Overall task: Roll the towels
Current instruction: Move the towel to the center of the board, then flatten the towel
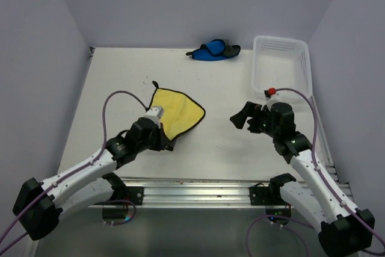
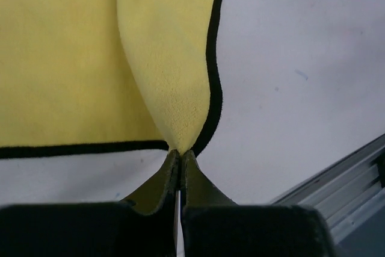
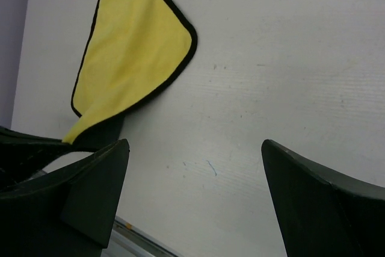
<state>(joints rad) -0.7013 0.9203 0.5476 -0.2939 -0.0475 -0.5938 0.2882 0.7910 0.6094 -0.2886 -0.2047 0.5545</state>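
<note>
Nearest us, our left gripper (image 2: pixel 180 156) pinches the near corner of the yellow towel (image 1: pixel 178 111) at nine o'clock. Our right gripper (image 1: pixel 243 120) gapes empty at three, and the blue towel (image 1: pixel 212 50) lies bunched at twelve.

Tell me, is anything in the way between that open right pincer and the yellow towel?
Nothing visible. Only bare table lies between the right pincer and the yellow towel. The left pincer is shut on the towel's near corner; the blue towel and white basket sit far back.
</note>
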